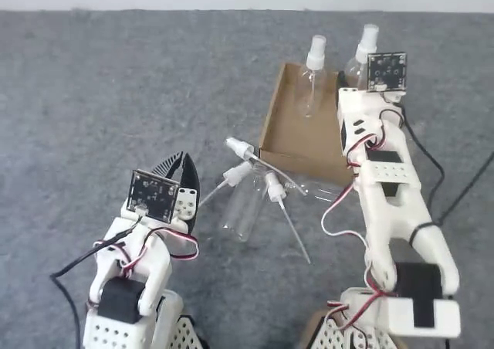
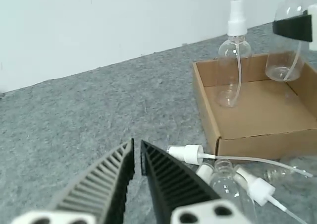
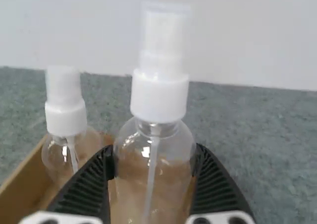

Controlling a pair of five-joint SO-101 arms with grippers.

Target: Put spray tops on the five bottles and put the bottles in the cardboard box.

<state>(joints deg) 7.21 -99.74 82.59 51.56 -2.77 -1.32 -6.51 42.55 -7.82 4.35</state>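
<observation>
Grey carpet-like tabletop point(image 1: 116, 79), white wall point(image 2: 99, 21) behind. A cardboard box point(image 1: 297, 144) is noted at the far side, right of centre. One standing bottle point(image 1: 312, 83), spray top fitted, is seen upright inside the box near its far wall. A second, the gripped bottle point(image 3: 153, 179), also fitted with a top, is held upright around its body by the right claw point(image 3: 152, 159) at the box's right side; contact with the box floor cannot be told. The left claw point(image 2: 137, 147) is held near the left of the box, fingers almost together, nothing between them. Three loose spray tops point(image 1: 239, 147) and a lying bottle point(image 1: 243, 202) without a top are recorded just beside the box's near left corner.
</observation>
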